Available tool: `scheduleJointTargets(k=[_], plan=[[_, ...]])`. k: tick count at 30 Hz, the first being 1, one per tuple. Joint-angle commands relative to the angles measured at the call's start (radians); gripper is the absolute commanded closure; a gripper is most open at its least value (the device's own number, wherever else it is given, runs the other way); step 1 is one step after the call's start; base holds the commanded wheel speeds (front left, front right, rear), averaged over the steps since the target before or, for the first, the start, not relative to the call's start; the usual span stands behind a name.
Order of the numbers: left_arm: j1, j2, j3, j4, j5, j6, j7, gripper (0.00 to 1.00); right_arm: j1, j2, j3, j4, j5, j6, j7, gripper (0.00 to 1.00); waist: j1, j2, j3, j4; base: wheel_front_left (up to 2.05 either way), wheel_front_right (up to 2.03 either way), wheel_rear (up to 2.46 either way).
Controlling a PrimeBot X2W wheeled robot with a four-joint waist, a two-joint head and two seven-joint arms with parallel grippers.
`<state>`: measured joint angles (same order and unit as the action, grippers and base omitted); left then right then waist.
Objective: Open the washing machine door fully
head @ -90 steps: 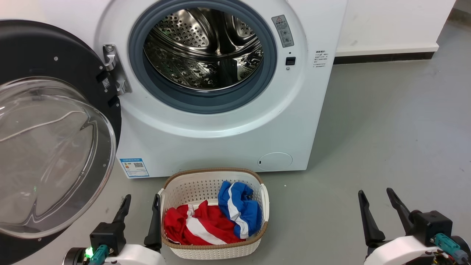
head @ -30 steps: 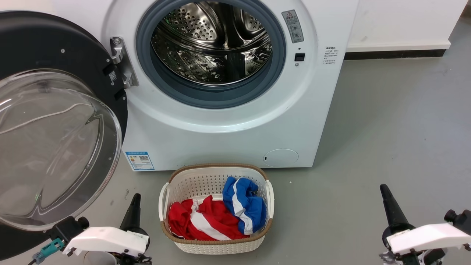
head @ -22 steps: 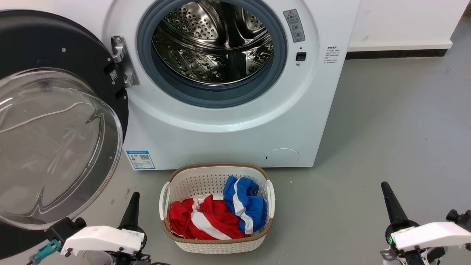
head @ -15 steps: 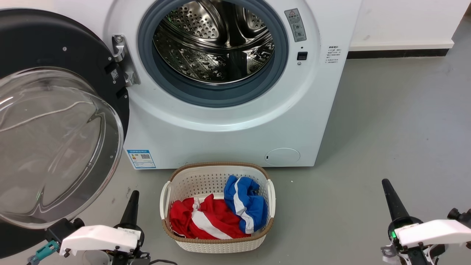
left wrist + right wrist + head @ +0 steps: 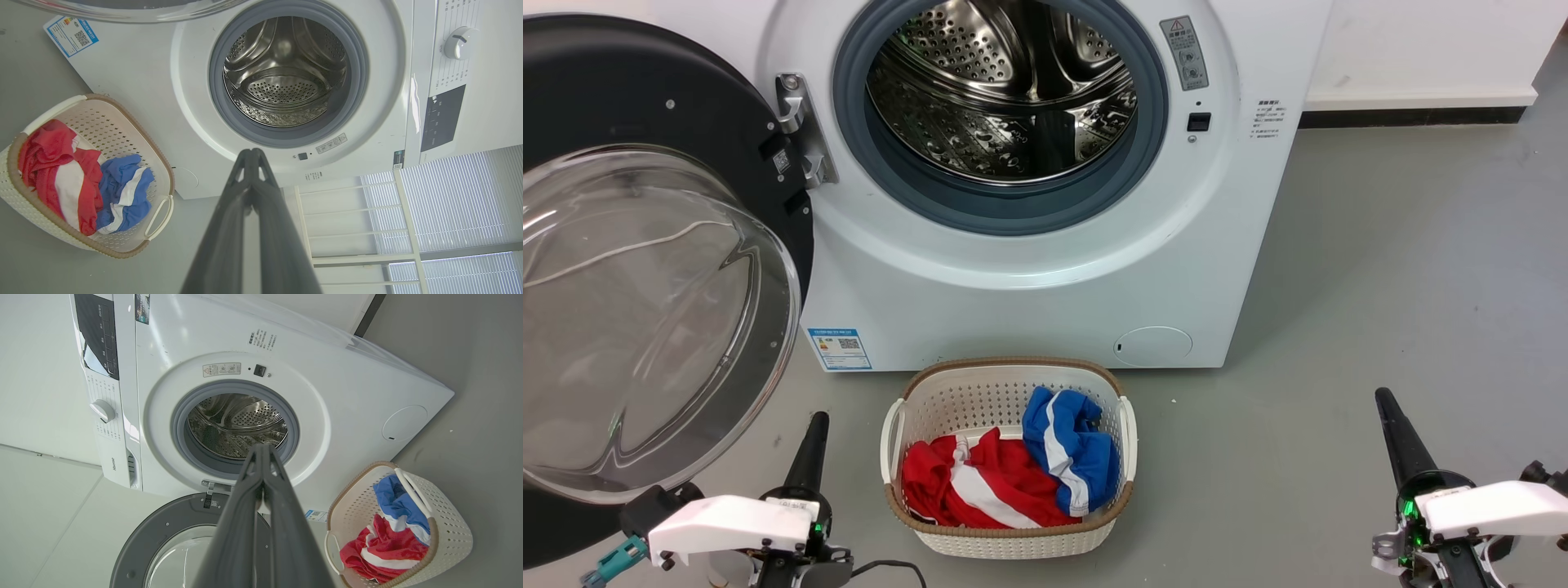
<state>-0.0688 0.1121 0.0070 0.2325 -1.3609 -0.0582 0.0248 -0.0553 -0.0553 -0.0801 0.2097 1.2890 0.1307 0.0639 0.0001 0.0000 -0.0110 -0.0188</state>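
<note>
The washing machine door (image 5: 645,294) hangs swung wide out to the left of the white machine (image 5: 1045,269), black rim and clear glass bowl facing me, hinged at a metal bracket (image 5: 800,131). In the right wrist view the washing machine door (image 5: 171,543) lies open below the drum opening. My left gripper (image 5: 815,425) is shut with nothing in it, low at the left, just right of the door's lower rim and apart from it. My right gripper (image 5: 1387,402) is shut and empty at the lower right over bare floor. Both wrist views show the fingertips (image 5: 251,153) (image 5: 261,448) pressed together.
A white perforated basket (image 5: 1009,380) holding red-and-white and blue-and-white clothes stands on the floor right in front of the machine, between my grippers. The steel drum (image 5: 1005,90) sits open inside its blue-grey ring. Grey floor stretches to the right, up to a white wall.
Three seconds ago both grippers stood open; now both are shut and rolled on their sides. The camera has shifted slightly; the door and basket have kept their places.
</note>
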Motion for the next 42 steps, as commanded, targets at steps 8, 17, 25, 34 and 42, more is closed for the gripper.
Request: scheduleJointTargets(k=[8,17,25,34,42], plan=[[-0.030,-0.014,0.028,0.001,-0.066,-0.023,0.022,1.00,-0.030,-0.004,-0.007,0.006,0.086,0.000,0.014,1.00,-0.0001,0.0000,0.003,0.004,0.00,0.00,0.00],[-0.033,-0.027,0.052,0.005,-0.125,-0.039,0.042,1.00,-0.037,-0.003,-0.014,0.015,0.160,0.000,0.023,1.00,-0.0001,0.0000,0.006,0.008,0.00,0.00,0.00],[-0.039,-0.040,0.070,0.008,-0.174,-0.051,0.058,1.00,-0.047,-0.002,-0.019,0.023,0.222,0.000,0.032,1.00,-0.0001,0.0000,0.009,0.011,0.00,0.00,0.00],[-0.044,-0.049,0.089,0.011,-0.224,-0.068,0.075,1.00,-0.054,-0.001,-0.024,0.031,0.287,0.000,0.041,1.00,-0.0001,0.0000,0.012,0.016,0.00,0.00,0.00],[-0.044,-0.059,0.105,0.014,-0.260,-0.077,0.086,1.00,-0.059,-0.001,-0.028,0.036,0.332,0.000,0.047,1.00,-0.0001,0.0000,0.014,0.019,0.00,0.00,0.00]])
